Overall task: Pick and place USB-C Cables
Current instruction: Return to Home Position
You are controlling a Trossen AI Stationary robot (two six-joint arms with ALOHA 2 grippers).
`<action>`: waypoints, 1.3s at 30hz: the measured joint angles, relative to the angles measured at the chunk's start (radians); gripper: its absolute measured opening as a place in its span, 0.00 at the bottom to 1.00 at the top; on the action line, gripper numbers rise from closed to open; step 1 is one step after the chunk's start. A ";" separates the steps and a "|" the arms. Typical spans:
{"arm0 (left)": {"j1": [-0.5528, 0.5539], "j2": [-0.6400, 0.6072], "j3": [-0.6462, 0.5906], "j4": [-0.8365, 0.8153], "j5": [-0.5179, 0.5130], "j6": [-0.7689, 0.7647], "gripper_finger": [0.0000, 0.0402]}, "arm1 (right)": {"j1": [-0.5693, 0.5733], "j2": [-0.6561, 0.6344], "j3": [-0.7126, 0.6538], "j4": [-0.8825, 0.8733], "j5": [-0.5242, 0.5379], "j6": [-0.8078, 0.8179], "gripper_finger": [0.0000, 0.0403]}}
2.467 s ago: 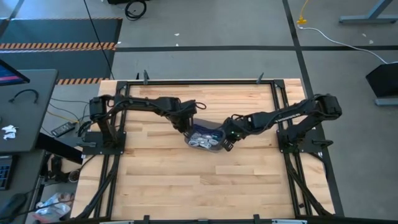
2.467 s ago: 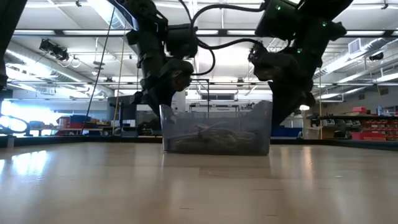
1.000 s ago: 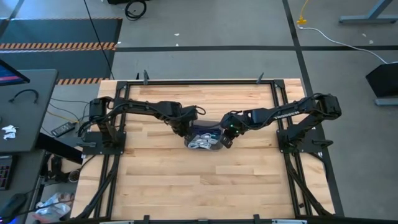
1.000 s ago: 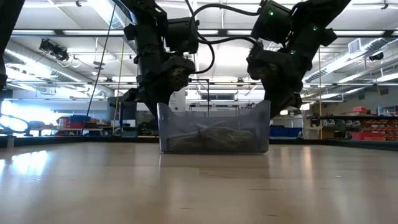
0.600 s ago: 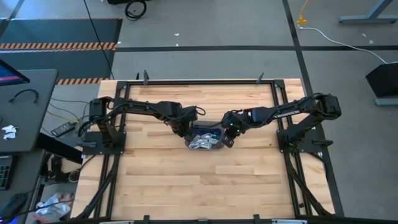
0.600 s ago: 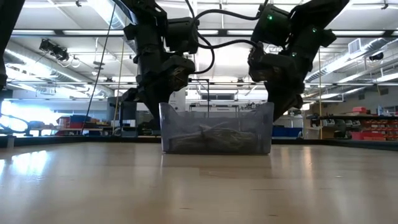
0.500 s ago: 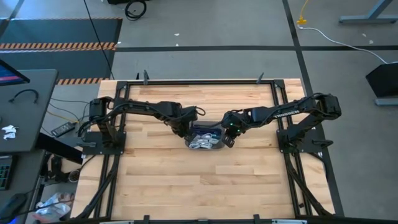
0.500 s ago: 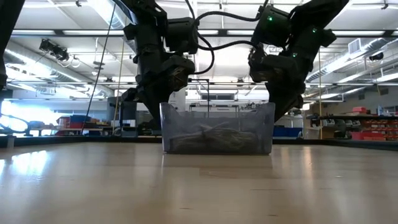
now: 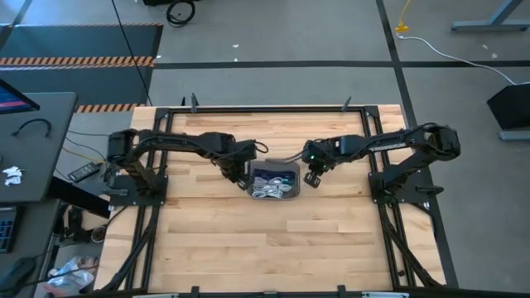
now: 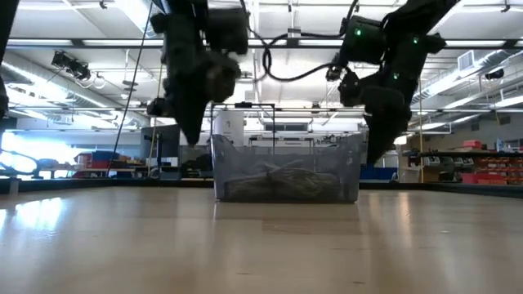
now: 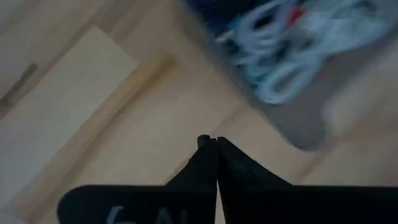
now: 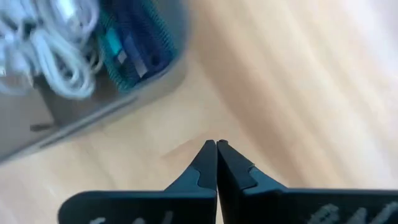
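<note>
The USB-C cables (image 9: 269, 189) lie heaped in a grey translucent tray (image 9: 291, 170) at mid-table: white coils (image 12: 56, 56), with teal and dark blue bundles (image 12: 132, 45) beside them. The tray stands flat on the wood (image 10: 286, 167). My left gripper (image 9: 234, 173) hangs shut just off the tray's left end, above the board (image 11: 216, 144). My right gripper (image 9: 313, 176) hangs shut just off the tray's right end (image 12: 216, 145). Both point steeply down with nothing between their fingers.
The wooden table (image 9: 248, 240) has open room on the near side of the tray and a narrower strip on the far side. A black frame rail (image 9: 265, 108) runs along the far edge, and the arm bases stand at both sides.
Both grippers, shut throughout, have drawn back from the tray's ends. The left one has gone toward the table's left edge and up. The right one has gone toward the right edge and tipped. The tray stays on the table.
</note>
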 joint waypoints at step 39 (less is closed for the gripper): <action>-0.285 -0.813 -0.056 0.041 -0.699 0.281 0.04 | -0.030 -1.232 0.344 -0.193 -0.357 -0.149 0.07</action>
